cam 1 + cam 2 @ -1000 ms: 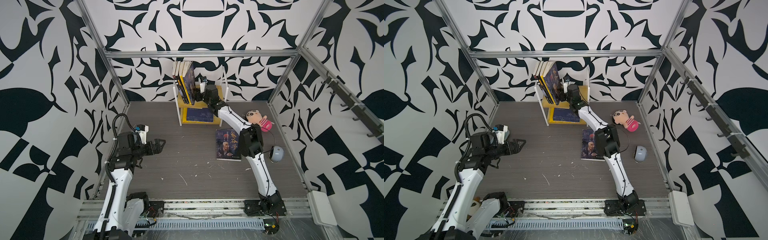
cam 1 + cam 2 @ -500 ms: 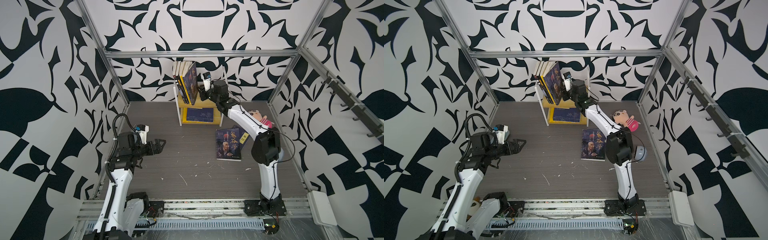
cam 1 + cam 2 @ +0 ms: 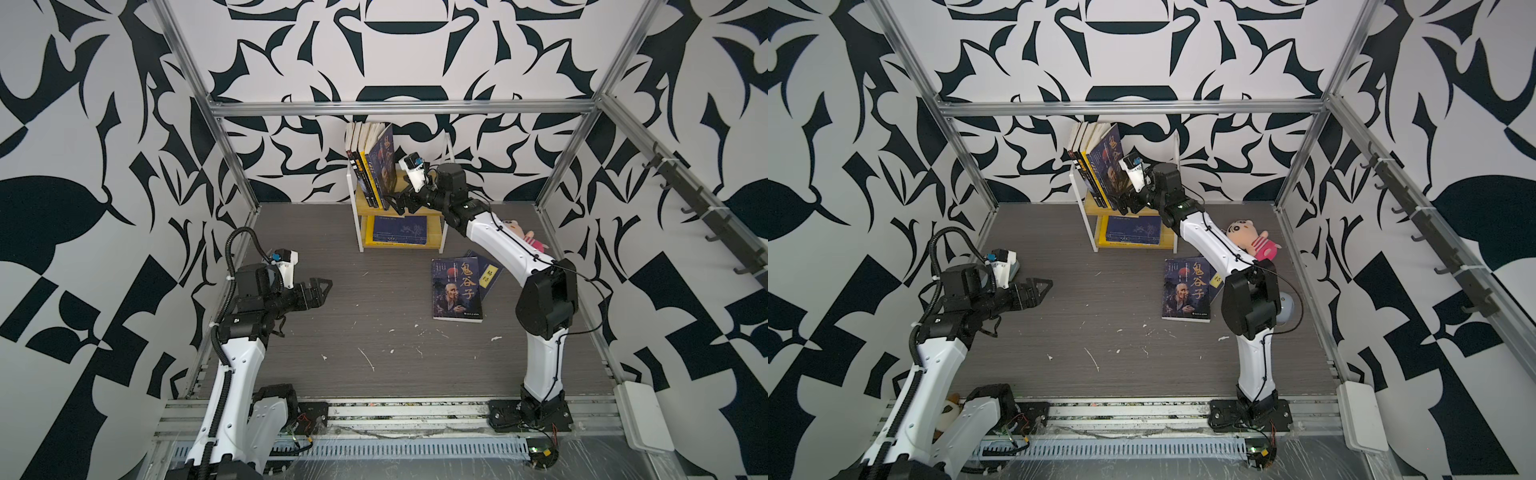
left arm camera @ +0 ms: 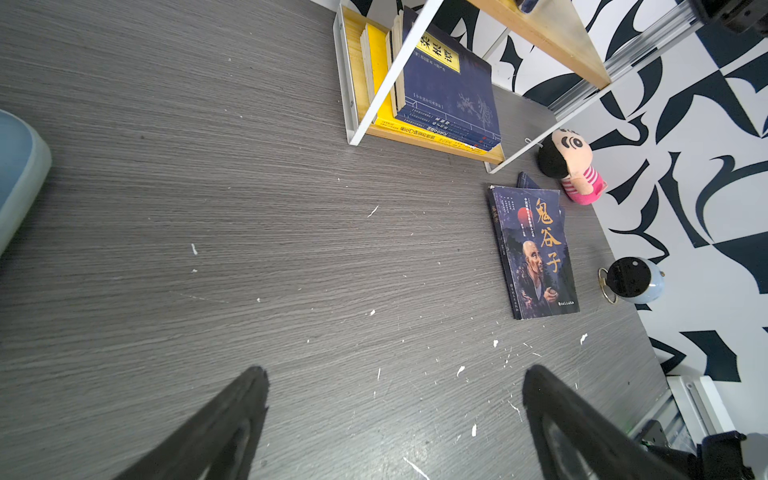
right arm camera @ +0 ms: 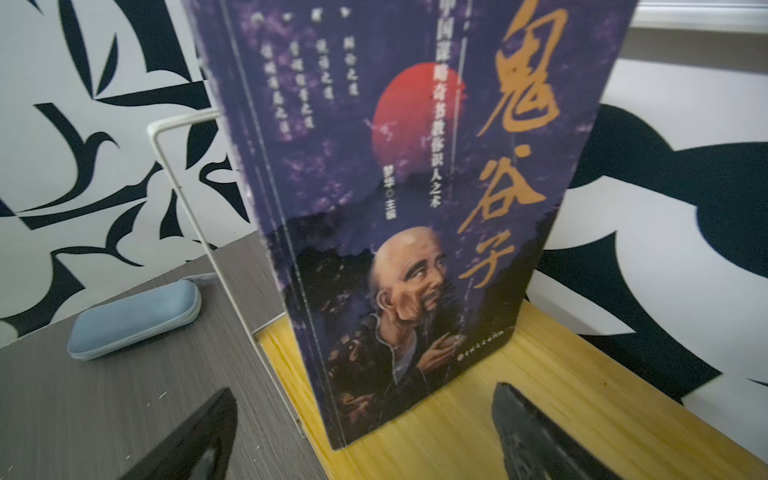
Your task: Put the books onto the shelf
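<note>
Both jaws of the right gripper [image 5: 365,388] are standing wide apart and gripping nothing. Its dark fingertips [image 5: 199,436] are sitting clear of the cover on either side of an upright portrait book [image 5: 395,208]. That book is standing on end on the top board of the shelf [image 3: 434,235], forming the outer end of a row of books [image 3: 363,166] that is filling the left part of that board in both top views. On the lower board a flat stack [image 4: 449,91] is lying, with a navy cover and yellow label showing on top.

Off the shelf, on the grey table [image 3: 374,340], a second portrait book [image 3: 457,289] is lying face up near the shelf's right foot. It is partly covering a navy book [image 3: 489,274] with a yellow label. In both top views the right arm is reaching over these two toward the top board.

A plush doll [image 3: 1252,241] in pink stripes is lying beyond them by the right wall, and a round pale-blue object [image 4: 631,282] is sitting nearer the front. A pale-blue case [image 5: 133,324] is lying on the table to the left of the shelf. Well apart from the books, the left gripper [image 3: 322,286] is hovering above the table with its jaws spread wide and nothing between them
</note>
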`<state>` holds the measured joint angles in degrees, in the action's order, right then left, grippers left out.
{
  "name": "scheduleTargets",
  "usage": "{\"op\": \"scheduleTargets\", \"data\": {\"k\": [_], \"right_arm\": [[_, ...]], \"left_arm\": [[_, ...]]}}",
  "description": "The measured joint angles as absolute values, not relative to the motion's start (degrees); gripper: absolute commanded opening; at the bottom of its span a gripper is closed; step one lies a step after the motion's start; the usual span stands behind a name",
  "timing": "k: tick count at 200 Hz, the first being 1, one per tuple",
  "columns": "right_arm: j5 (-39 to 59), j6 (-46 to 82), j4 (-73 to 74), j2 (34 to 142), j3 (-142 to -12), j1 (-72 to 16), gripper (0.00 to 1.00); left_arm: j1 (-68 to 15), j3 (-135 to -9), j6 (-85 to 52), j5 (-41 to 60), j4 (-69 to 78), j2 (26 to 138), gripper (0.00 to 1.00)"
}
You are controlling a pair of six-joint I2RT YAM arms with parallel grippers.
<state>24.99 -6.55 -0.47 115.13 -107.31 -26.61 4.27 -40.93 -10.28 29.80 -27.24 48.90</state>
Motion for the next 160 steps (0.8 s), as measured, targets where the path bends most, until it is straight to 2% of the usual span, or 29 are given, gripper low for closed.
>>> {"op": "scheduleTargets", "data": {"k": [74,160], "right_arm": [[29.43,-6.46,-1.54,123.76,-114.56,-26.61,0.84],[30.52,-6.2,-4.01,124.57,-118.39,-26.2,0.65]], "left_arm": [[4.49,-40.91,-10.46,29.8,-27.22,48.9,0.99],[4.54,-40.91,-10.46,29.8,-27.22,48.9,0.99]]}}
